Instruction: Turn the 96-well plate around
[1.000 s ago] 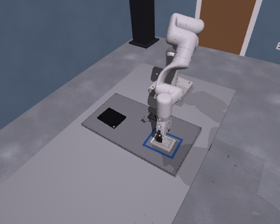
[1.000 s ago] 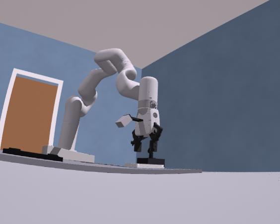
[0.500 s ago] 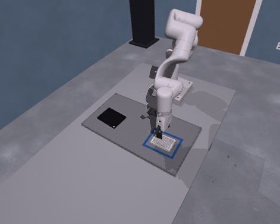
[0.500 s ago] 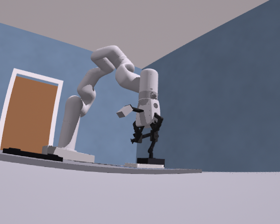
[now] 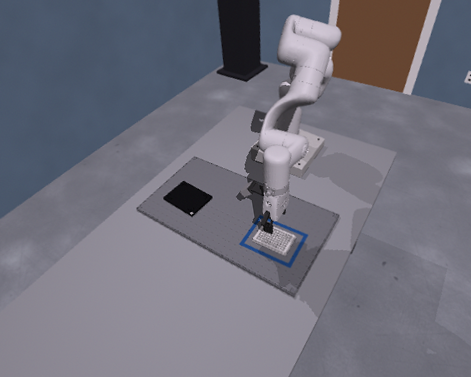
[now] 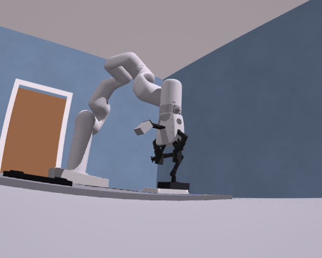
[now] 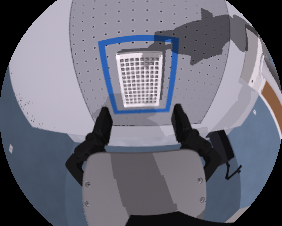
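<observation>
Plate point(image 5: 276, 240) lay flat inside B1 point(image 5: 250, 247); the arm hung vertical, gripper point(image 7: 142, 123) wide open above it, empty.

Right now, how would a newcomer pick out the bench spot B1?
On the darker grey deck in front of the arm's base, look below the open gripper. B1 is the blue taped outline framing the white plate; the nest is a solid black slab.

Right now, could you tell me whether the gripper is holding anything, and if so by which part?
Nothing is held. The gripper is open above the plate, which lies inside the blue taped outline on the deck.
</observation>
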Tool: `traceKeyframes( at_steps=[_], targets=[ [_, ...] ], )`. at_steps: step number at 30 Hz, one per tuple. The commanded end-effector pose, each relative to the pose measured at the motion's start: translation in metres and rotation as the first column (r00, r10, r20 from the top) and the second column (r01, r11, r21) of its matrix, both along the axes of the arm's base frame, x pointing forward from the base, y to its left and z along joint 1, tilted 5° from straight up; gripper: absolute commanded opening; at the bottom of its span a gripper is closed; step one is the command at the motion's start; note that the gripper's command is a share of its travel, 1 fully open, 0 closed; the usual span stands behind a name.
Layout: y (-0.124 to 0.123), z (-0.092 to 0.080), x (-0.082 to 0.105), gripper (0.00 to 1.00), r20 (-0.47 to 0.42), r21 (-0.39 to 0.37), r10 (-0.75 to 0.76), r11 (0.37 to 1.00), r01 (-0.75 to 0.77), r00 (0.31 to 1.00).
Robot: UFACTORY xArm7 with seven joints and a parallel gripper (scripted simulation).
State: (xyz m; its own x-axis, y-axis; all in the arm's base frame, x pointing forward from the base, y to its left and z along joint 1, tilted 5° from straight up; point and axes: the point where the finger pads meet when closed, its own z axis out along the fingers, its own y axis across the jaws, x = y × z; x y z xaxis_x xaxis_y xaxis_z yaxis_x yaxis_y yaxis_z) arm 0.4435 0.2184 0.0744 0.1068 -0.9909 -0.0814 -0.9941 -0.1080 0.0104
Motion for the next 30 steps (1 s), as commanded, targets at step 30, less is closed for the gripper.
traceKeyframes(
  at_steps=[30],
  targets=[
    [0.0003, 0.0016, 0.0015, 1.00, -0.053, -0.038, -0.760, 0.649, 0.760, 0.647]
  ],
)
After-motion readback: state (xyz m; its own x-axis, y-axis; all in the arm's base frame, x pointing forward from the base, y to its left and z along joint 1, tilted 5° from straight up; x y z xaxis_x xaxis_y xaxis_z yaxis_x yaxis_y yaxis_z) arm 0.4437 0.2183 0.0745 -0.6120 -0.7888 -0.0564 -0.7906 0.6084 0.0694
